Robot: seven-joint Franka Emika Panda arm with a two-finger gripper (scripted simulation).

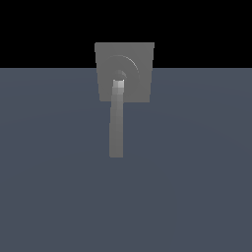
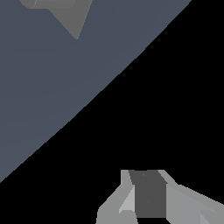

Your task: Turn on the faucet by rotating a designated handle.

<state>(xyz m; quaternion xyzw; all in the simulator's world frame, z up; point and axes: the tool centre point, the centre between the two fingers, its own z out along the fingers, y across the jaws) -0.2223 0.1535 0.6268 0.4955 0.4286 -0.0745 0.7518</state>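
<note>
The faucet [image 1: 138,74] is a matte grey square plate with raised rings, standing at the far edge of the floor in the exterior view. Its handle [image 1: 116,123], a long narrow grey bar, runs from a paler end at the rings' centre straight toward the camera, lying low over the floor. In the wrist view a grey corner of the faucet [image 2: 65,11] shows far from my gripper [image 2: 144,173]. The two light-grey fingers [image 2: 188,203] stand apart, open, with nothing held. The arm does not show in the exterior view.
A flat blue-grey floor [image 1: 197,172] spreads in front of the faucet and to its sides, with black background beyond its far edge. No other objects show in either view.
</note>
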